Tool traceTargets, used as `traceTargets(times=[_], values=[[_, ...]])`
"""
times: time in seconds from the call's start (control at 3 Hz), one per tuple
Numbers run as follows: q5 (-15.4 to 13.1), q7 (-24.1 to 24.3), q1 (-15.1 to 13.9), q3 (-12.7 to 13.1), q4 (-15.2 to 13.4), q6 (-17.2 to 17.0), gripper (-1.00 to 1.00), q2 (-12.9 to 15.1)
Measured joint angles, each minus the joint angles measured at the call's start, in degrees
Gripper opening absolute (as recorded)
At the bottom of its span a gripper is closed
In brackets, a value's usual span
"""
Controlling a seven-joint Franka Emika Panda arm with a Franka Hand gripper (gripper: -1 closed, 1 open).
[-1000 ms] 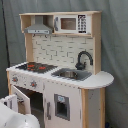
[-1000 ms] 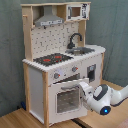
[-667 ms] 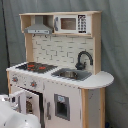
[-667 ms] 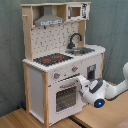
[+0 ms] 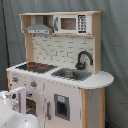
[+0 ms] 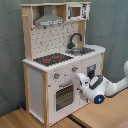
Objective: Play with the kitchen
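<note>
Kitchen [image 6: 57, 65] stands on a wooden tabletop [image 6: 20, 120], set back from its near edge in the second exterior view, against a grey-green curtain [image 6: 112, 25]. Nearest the camera in that view is the white arm [image 6: 114, 86], which reaches in from the second exterior view's right, just above the tabletop. Its pincer [image 6: 80, 80] sits at the front panel beside the oven door [image 6: 64, 96], just below the knobs [image 6: 56, 76]; whether the jaws are apart or together cannot be told. A blue light [image 6: 98, 99] glows on the wrist.

In the first exterior view the arm's white body [image 5: 15, 107] fills the lower left corner, in front of the oven door [image 5: 31, 102].

Above the front panel, the hob [image 5: 35, 66] shows red rings and sits beside the grey sink [image 5: 72, 74]. A black faucet [image 5: 83, 59] curves up behind the sink. Behind both is a white tiled back panel [image 5: 55, 50]. At the top, a grey hood [image 5: 39, 27] hangs over the hob, with a toy microwave [image 5: 72, 23] next to it.
</note>
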Motion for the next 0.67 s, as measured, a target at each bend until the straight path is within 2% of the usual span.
traceTargets(times=[0.33,0.67], values=[[-0.60,-0.07,5.50,-1.91,0.14,-0.94,1.00,-0.01],[-1.24,-0.05,9.94,-5.79,-0.03,-0.93,1.00,-0.01]])
